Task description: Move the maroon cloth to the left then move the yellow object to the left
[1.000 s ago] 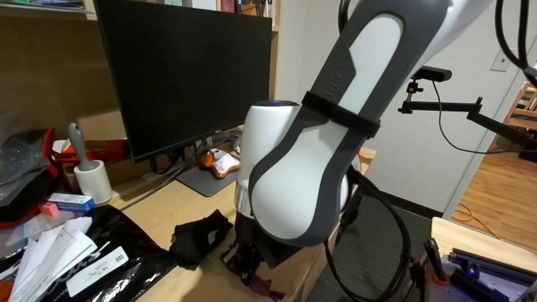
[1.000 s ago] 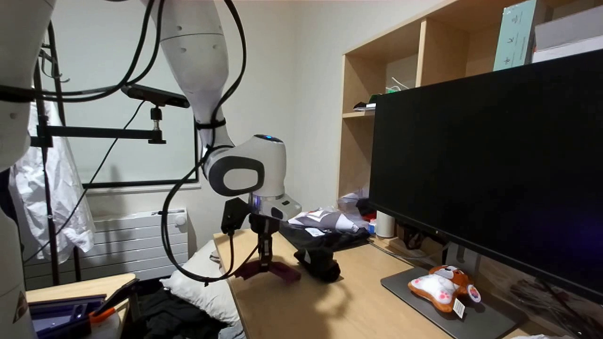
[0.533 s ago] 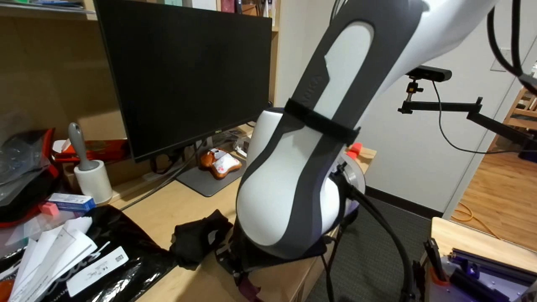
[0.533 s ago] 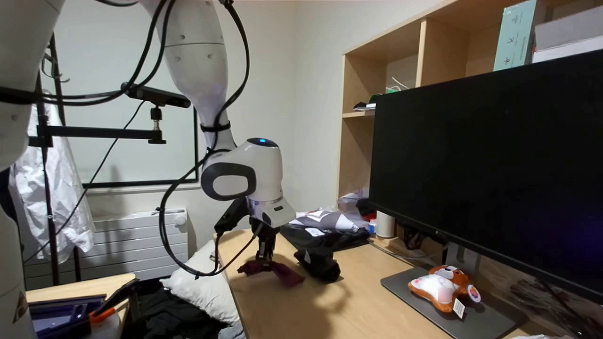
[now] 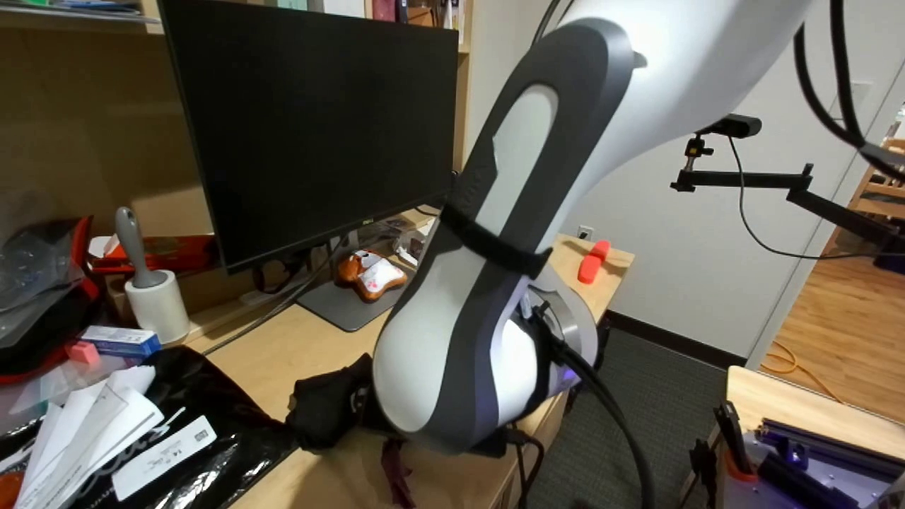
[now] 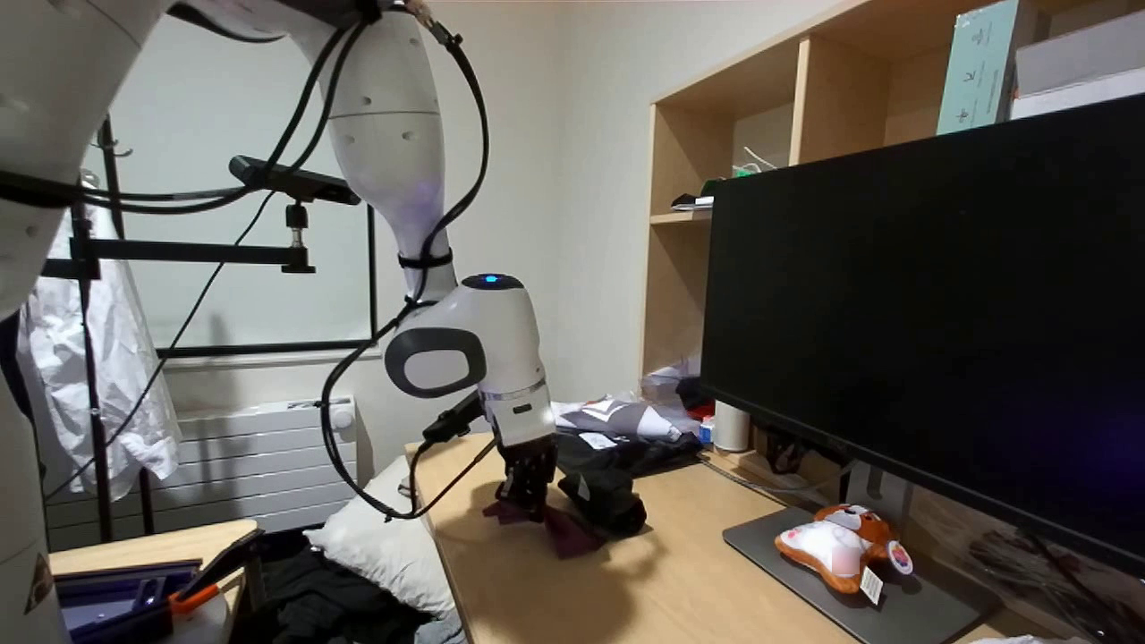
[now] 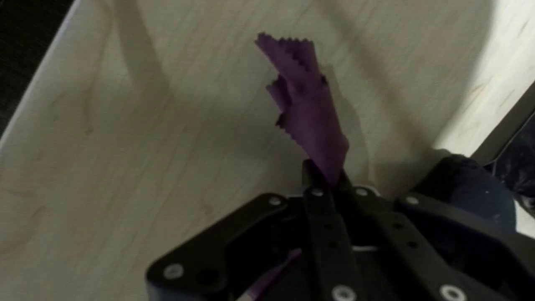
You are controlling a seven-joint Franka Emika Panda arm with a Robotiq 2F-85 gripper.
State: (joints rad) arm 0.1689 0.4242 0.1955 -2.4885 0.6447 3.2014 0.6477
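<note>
- Two slim black metal fingers show in the wrist view, pressed together: the claw pinches a small, soft maroon-purple cloth with zigzag-cut edges.
- One folded end juts beyond the fingertips, over the pale wood-grain surface; another strip shows low in the same view, beside the claw.
- A crumpled black cloth lies on the surface at the right of the wrist view, near the claw.
- In an exterior view, the white-and-grey robot arm hides the fingers, and part of the maroon-purple cloth shows below the arm.
- Also there, a glossy black plastic bag lies just beside the black cloth, an orange-and-white plush toy lies on the flat foot of a wide black monitor, and a long red object lies at the far end of the surface.
- In an exterior view, the claw points down; the maroon-purple cloth sticks out on two sides of it, one end just beside the black cloth, whether touching I cannot tell.
</note>
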